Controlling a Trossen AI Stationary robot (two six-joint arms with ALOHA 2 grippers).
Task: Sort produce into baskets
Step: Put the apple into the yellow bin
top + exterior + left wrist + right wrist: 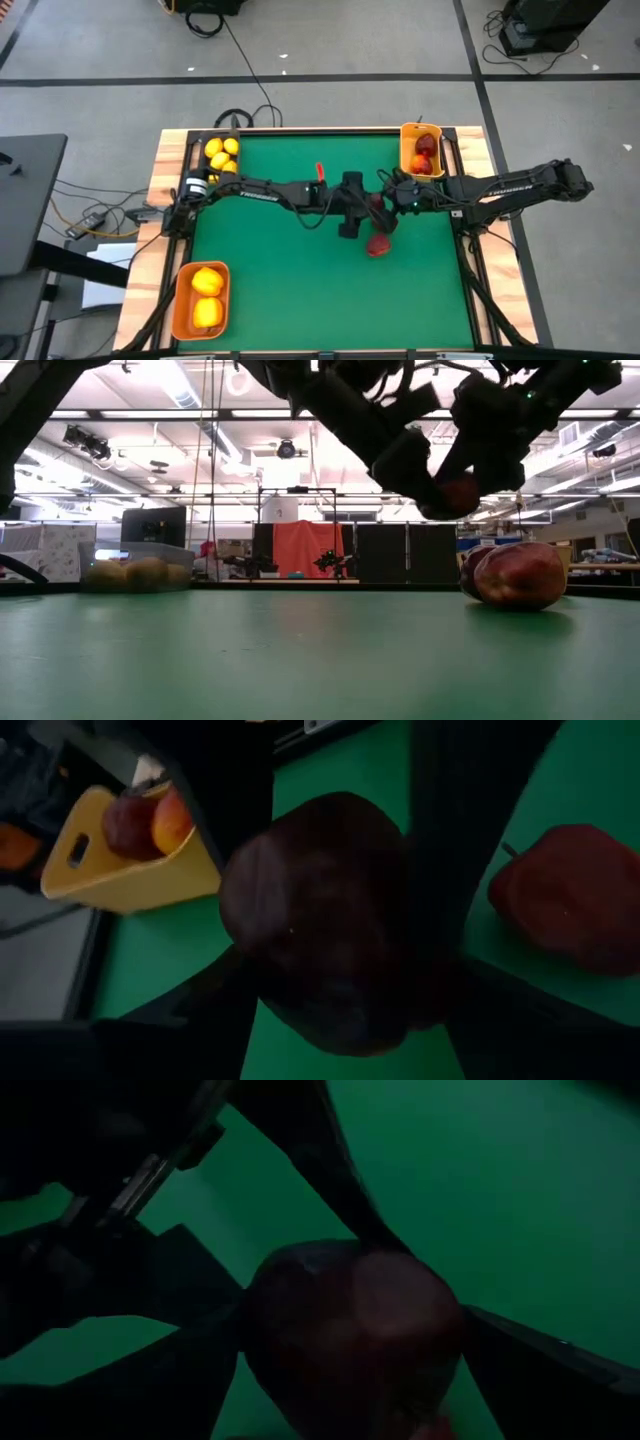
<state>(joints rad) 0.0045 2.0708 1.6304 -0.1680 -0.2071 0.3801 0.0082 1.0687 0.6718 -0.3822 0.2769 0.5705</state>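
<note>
A dark red apple (377, 206) hangs above the middle of the green table (300, 280), between my two grippers. My left gripper (368, 208) reaches in from the table's left and my right gripper (384, 206) from the right; the left is shut on it, the right is open around it. In the low view the apple (460, 491) is well above the table. A second red apple (378, 245) lies on the table just nearer. The black basket (203, 140) holds little yellow pieces. The yellow-orange basket (405, 150) holds red apples. The deeper orange basket (180, 300) holds bigger yellow pieces. My left gripper pinches the apple's two opposite sides (250, 970) between its two fingers, coming slanted down from the table's left. The apple is lifted clear of the table. My right gripper has the same apple between its two open fingers, coming from the table's right, with its fingers (440, 840) crossing those of the left gripper.
The loose apple (570, 900) lies close below and beside both grippers. The yellow-orange basket (130, 870) stands at the far right corner, behind the right arm (500, 188). The near half of the table is bare green.
</note>
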